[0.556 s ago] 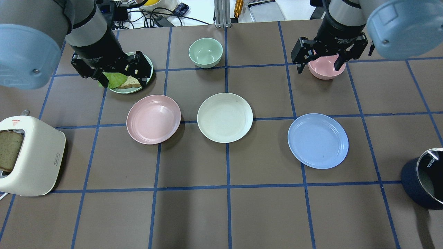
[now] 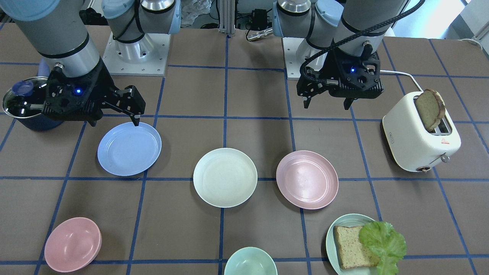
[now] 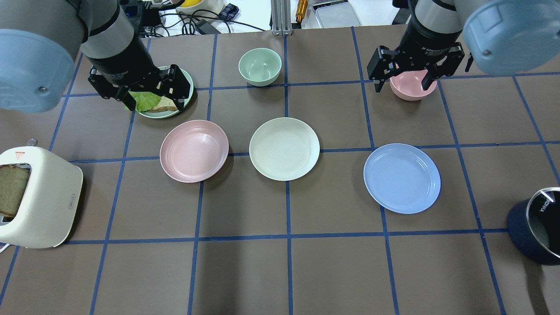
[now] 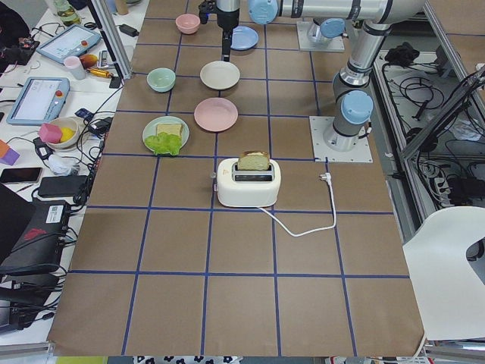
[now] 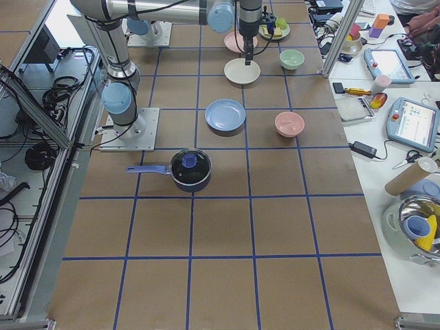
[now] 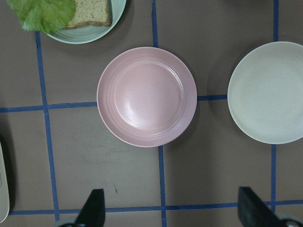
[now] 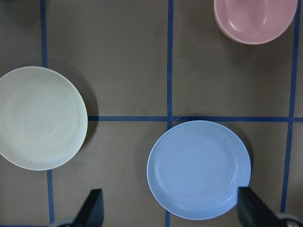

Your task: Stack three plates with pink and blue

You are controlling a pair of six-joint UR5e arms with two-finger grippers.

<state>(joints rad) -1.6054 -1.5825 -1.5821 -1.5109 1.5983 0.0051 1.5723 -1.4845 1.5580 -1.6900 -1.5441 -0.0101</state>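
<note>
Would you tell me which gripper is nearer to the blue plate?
The right gripper: it hovers open near the blue plate, at its end of the table. The left gripper hovers at the other end, beyond the cream plate and pink plate.

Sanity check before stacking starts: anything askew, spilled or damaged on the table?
Nothing stands out. The pink plate, cream plate and blue plate each lie flat, right side up, apart from one another; no spill or visible damage.

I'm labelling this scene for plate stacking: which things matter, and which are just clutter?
Job: light blue plate, cream-white plate, dusty pink plate.
Lying about: pink bowl, mint-green bowl, plate with bread and lettuce, toaster, lidded saucepan.
</note>
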